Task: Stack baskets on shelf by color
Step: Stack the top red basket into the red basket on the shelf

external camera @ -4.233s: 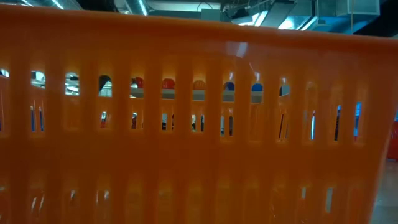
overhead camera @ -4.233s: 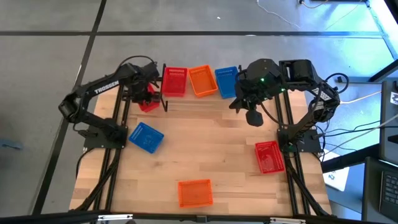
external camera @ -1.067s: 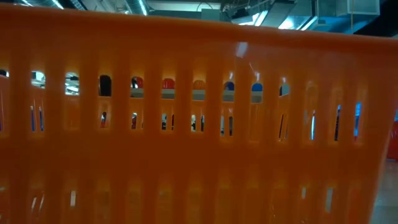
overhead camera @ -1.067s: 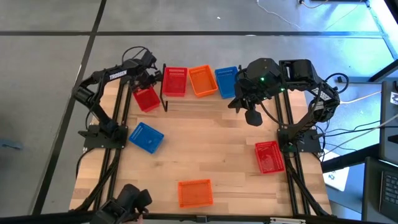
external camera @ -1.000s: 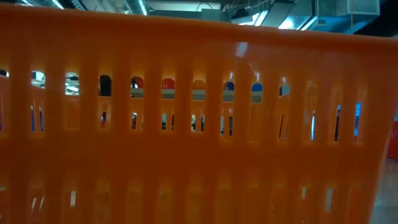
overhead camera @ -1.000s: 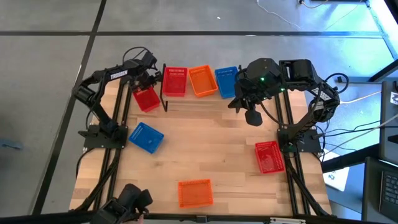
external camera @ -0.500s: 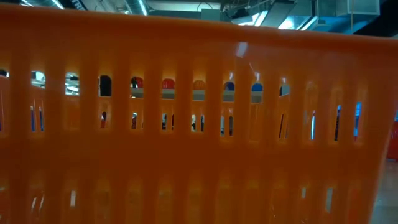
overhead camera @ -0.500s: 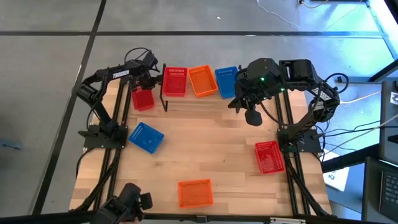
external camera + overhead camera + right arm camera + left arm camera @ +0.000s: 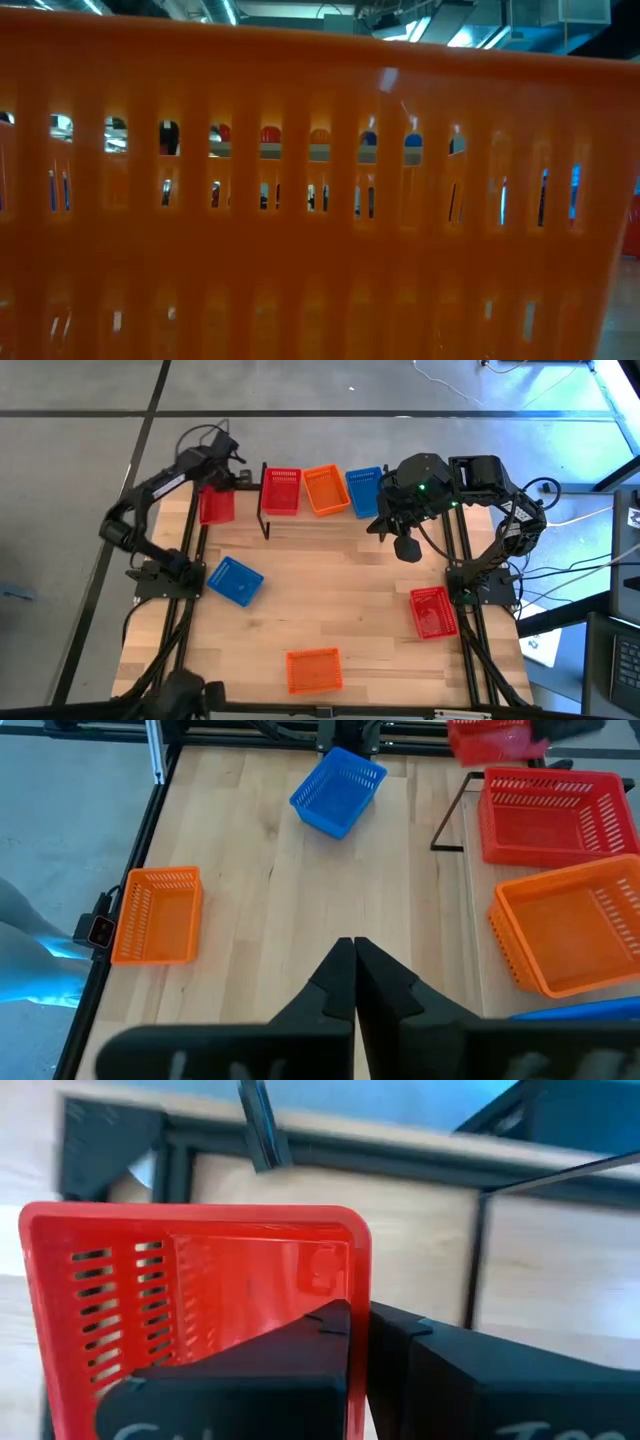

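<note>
My left gripper [image 9: 216,482] is at the table's far left corner, shut on a red basket [image 9: 216,506] that hangs beside the shelf's left end. The shelf [image 9: 320,525] stands along the far edge and carries a red basket [image 9: 281,490], an orange basket [image 9: 325,490] and a blue basket [image 9: 364,488] in a row. A blue basket [image 9: 234,580], a red one [image 9: 433,612] and an orange one [image 9: 314,670] rest bottom-down on the table. My right gripper [image 9: 405,547] hovers shut, holding nothing, above the shelf's right end. My left gripper holds the red basket by one wall's rim [image 9: 358,1280]. One finger [image 9: 325,1335] is inside the basket and the other [image 9: 405,1345] outside. The fingers come steeply from above, at the basket's far end. The basket is lifted clear of the table, its opening toward the gripper.
The orange basket at the near edge [image 9: 320,220] fills the low view and hides nearly everything behind it. The shelf's black leg frame [image 9: 264,518] stands just right of the held basket. Bare wood [image 9: 340,585] lies between the loose baskets.
My left gripper has taken hold of the red basket, which lay askew on the table left of the shelf. It has lifted the basket and carried it toward the far left corner. The basket has turned square to the table's edges.
</note>
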